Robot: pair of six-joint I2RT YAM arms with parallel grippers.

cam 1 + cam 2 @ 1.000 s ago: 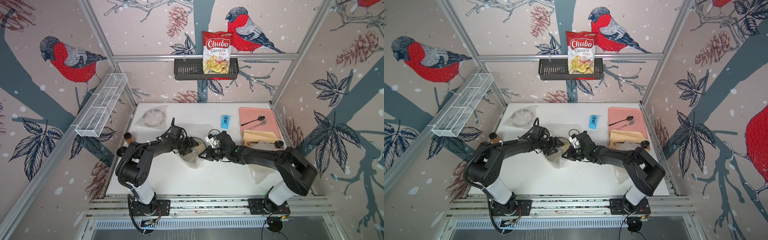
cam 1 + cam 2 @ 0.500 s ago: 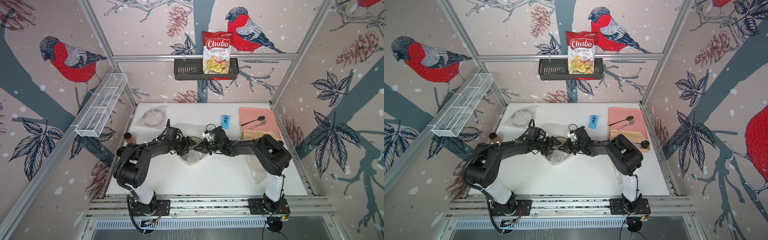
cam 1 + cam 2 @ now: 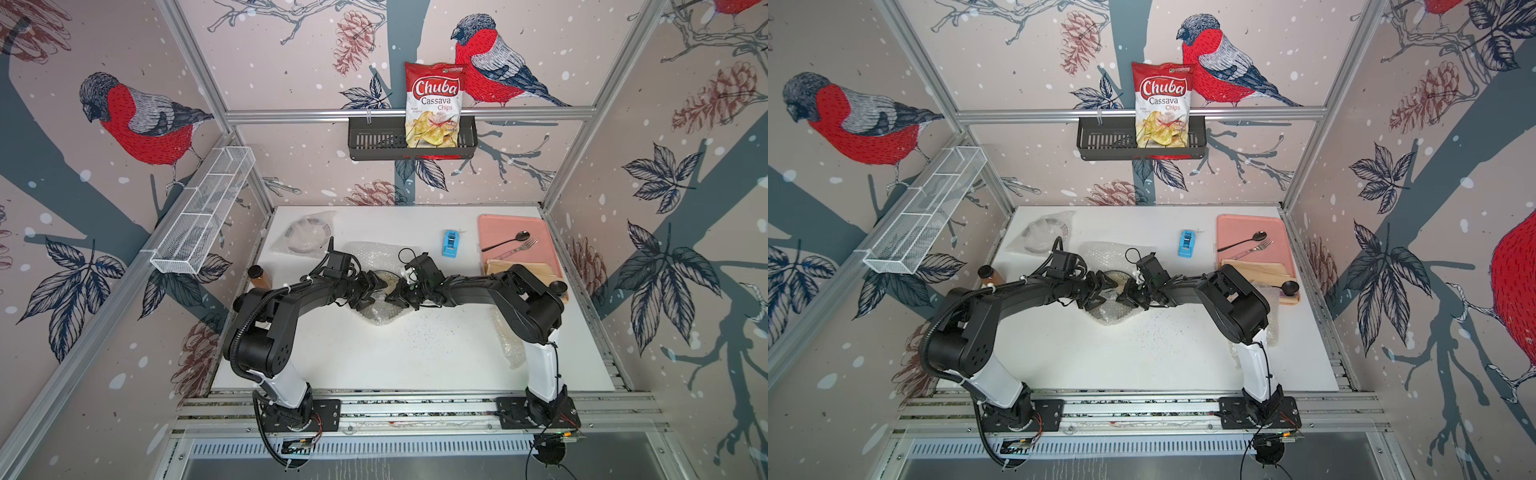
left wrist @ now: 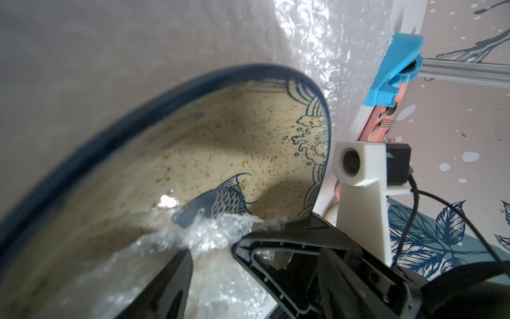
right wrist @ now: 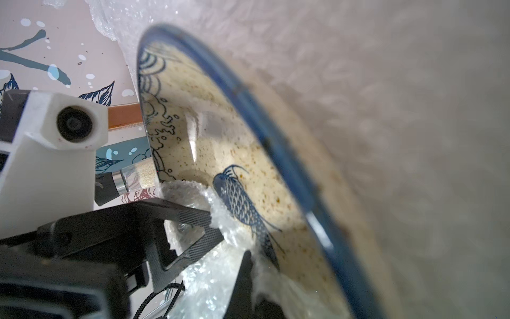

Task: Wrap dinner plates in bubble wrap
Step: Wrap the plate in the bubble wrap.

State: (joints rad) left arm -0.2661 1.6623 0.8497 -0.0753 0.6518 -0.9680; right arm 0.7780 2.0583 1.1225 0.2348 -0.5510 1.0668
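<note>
Bubble wrap point(image 3: 379, 319) spreads near-to-far across the middle of the desk point(image 3: 415, 357). The fish plate point(image 3: 385, 278) lies flat and face up on it; being round, it has no long axis. The left tool point(image 3: 367, 292) stands with jaws apart at the plate's rim. The right tool point(image 3: 395, 297) is pinched together on the wrap's lifted edge. Since a second ago the right elbow has folded up toward the pink tray point(image 3: 498, 226).

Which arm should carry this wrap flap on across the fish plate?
Right: the right gripper appears shut on the bubble wrap edge lying over the fish plate, while the left gripper beside it stands open.
</note>
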